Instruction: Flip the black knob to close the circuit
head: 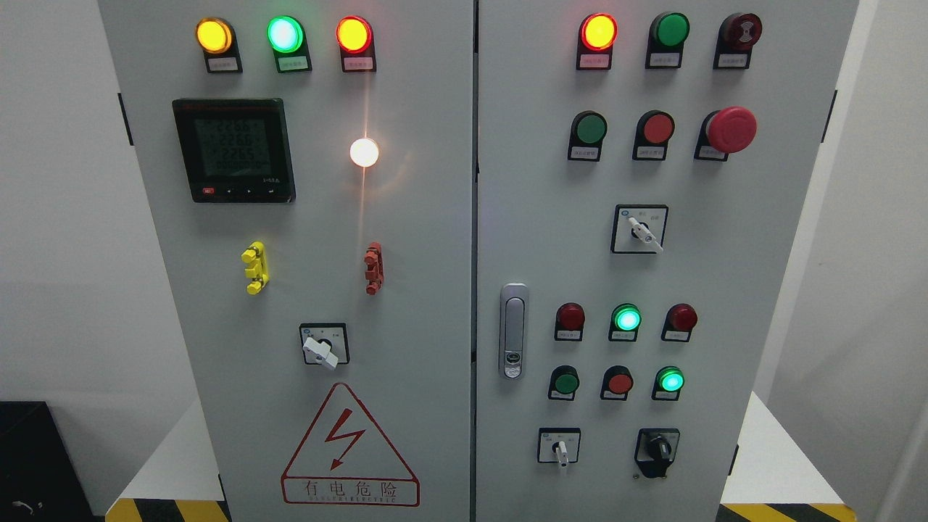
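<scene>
The black knob [658,449] sits low on the right door of the grey electrical cabinet [464,217], in a black surround at the bottom right of the panel. Its pointer stands roughly upright. No robot hand or arm shows anywhere in the head view.
A white-handled selector switch [559,450] sits left of the knob. Above are green [670,380] and red [619,382] buttons, a door handle [513,330] and a red emergency stop [731,130]. The left door carries a meter [234,150] and a warning triangle [350,449].
</scene>
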Controlling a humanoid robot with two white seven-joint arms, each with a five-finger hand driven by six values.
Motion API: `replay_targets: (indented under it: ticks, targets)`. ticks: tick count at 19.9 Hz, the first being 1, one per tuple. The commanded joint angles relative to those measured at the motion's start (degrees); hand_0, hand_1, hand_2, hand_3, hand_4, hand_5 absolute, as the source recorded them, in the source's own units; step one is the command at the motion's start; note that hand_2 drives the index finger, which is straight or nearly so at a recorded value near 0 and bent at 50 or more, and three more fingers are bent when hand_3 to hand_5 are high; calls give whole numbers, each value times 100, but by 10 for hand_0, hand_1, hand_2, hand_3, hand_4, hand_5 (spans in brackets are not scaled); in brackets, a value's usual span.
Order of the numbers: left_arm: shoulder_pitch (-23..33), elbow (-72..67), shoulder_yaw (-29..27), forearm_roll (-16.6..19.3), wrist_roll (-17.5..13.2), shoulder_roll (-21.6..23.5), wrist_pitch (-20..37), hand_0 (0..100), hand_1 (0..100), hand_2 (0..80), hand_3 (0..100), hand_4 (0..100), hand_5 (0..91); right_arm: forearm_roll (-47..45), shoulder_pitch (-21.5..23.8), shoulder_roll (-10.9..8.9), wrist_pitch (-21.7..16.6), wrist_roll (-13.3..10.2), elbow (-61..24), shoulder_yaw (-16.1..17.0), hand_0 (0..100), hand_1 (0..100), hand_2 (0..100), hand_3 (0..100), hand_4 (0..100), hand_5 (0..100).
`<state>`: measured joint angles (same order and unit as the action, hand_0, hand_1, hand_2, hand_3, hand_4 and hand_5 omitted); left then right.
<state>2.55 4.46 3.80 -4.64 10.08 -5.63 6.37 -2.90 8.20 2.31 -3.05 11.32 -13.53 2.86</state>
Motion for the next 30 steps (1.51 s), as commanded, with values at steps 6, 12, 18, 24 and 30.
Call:
replay_targets:
  ticks: [6,12,18,24,30]
  targets:
    - [0,-7,-2,-2,-6,0,5,120,556,0,0,0,0,-9,-2,-2,-3,90,70,4,0,61,0,0,0,0]
    - [0,2,-2,-2,-6,0,5,120,556,0,0,0,0,-9,-20,15,-3,99,61,-5,0,60,0,0,0,0]
    - [0,2,7,-2,-6,0,5,120,556,0,0,0,0,9,-275,24,58,81,-17,-171,0,61,0,0,0,0]
    - [0,2,-2,-2,-6,0,5,120,556,0,0,0,0,463,-249,-116,76,64,-632,-410,0,68,0,0,0,0]
    - [0,2,-2,-2,-6,0,5,120,556,0,0,0,0,1914,-187,-336,638,-15,-2089,-348,0,80,63,106,49,0]
